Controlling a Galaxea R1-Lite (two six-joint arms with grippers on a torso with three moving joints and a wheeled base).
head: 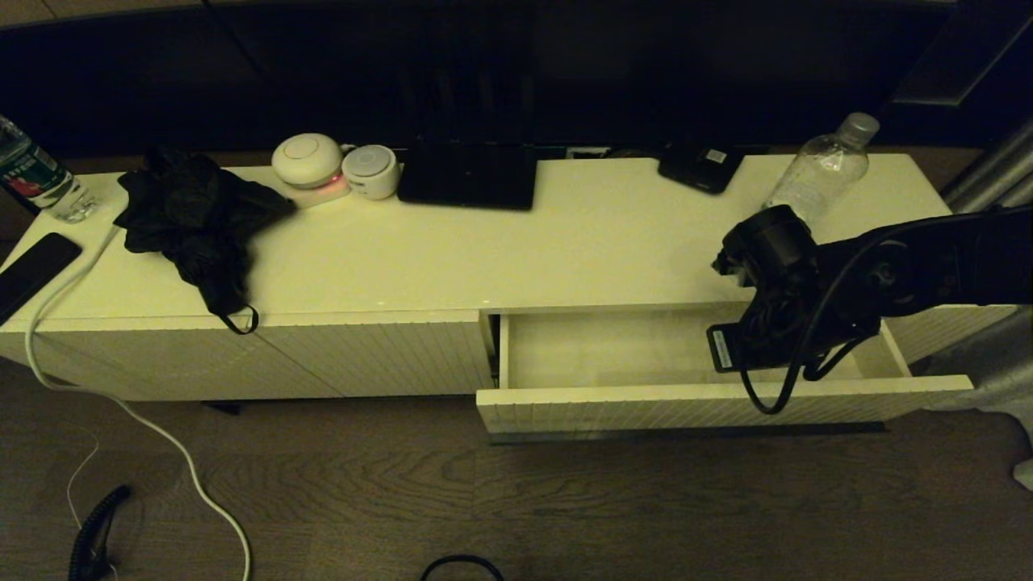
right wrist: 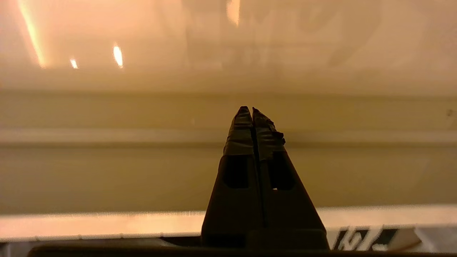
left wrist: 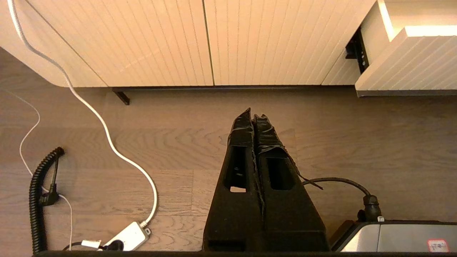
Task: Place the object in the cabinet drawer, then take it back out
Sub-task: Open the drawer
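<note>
The object, a clear water bottle [head: 823,171] with a pale grey cap, stands upright at the back right of the white cabinet top. The cabinet drawer [head: 613,349] is pulled out below it, its white inside bare, its ribbed front [left wrist: 410,60] also seen from the left wrist. My right arm [head: 888,274] reaches over the drawer's right part. Its gripper [right wrist: 252,108] is shut on nothing and points at the drawer's inner wall [right wrist: 142,171]. My left gripper [left wrist: 254,115] is shut and empty, low over the wooden floor in front of the cabinet.
On the cabinet top lie a black cloth [head: 194,214], two round white devices [head: 307,160], a black slab [head: 468,176], a small black box [head: 700,168], a phone [head: 32,270] and a green-and-red labelled bottle [head: 36,179]. A white cable [head: 121,403] trails to the floor.
</note>
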